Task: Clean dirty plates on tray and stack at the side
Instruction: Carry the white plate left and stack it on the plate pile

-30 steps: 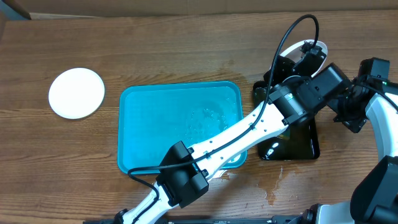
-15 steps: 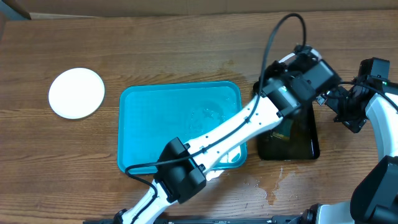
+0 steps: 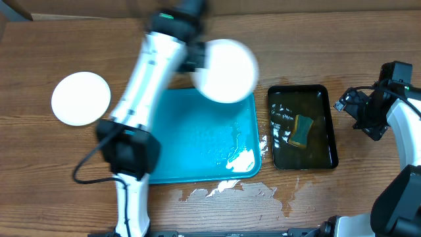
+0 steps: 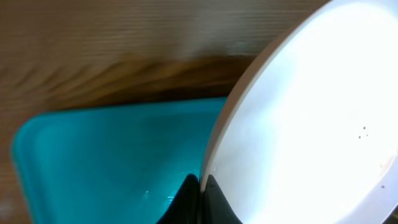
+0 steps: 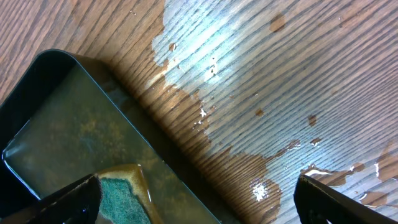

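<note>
The left tool [image 4: 200, 188] is clamped on the rim of a white plate [image 3: 225, 71]. In the left wrist view its dark fingers [image 4: 186, 203] pinch the plate's edge at the bottom of the frame. From overhead, this plate appears blurred in the upper centre of the frame, over the upper right corner of the teal tray [image 3: 152, 141]. A few tiny dark specks show on its face in the wrist view.

The tray lies in the middle of the worktop [image 3: 79, 46], with water [image 3: 242, 160] pooled in its lower right corner and more spilled on the wood just below it. A second white plate [image 3: 81, 98] rests on the worktop at the upper left, apart from the tray.

The right tool [image 5: 196, 190] sits at the right of the frame with its fingers spread wide, holding nothing. It is beside a black tray [image 3: 316, 153] that holds a green and yellow sponge [image 3: 302, 130] in murky liquid.
</note>
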`<state>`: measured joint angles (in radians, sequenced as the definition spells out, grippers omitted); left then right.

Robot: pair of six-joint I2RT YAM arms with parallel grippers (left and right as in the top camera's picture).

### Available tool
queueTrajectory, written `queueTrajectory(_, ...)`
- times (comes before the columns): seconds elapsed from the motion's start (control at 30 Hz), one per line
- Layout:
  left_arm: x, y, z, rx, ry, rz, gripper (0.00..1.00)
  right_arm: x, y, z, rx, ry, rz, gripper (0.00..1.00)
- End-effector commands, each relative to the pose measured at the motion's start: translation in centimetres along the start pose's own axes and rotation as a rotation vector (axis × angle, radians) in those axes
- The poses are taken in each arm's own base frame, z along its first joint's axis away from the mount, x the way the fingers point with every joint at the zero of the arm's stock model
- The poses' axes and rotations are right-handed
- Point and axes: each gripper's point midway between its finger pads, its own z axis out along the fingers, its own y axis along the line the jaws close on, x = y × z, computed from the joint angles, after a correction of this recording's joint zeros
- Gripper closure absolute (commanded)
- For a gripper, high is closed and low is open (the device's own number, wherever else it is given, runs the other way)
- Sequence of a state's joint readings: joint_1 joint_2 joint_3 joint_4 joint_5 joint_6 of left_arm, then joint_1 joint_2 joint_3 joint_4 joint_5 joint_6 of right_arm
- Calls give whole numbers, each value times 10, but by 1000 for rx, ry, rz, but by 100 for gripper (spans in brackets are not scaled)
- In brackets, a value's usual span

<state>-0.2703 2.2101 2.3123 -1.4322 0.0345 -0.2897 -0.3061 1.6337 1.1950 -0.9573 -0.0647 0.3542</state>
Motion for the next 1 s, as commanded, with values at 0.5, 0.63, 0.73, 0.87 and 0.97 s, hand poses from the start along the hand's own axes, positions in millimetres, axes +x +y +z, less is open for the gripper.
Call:
queueTrajectory(0.5, 76, 397, -67, -263, -46, -994, 96, -9, 5, -7, -17, -30, -8, 0)
queueTrajectory(0.63, 92, 418, -57, -230, -41, -1062, 96, -9, 5, -7, -17, -30, -8, 0)
queueTrajectory(0.73, 97, 423, -41, -205, -29, -1073, 96, -9, 5, -7, -17, -29, -8, 0)
queueTrajectory(0.87, 98, 420, -19, -160, -15, -1070, 96, -9, 5, -7, -17, -30, -8, 0)
queueTrajectory(0.97, 89, 409, -5, -70, -24, -1028, 96, -9, 5, -7, -17, -30, -8, 0)
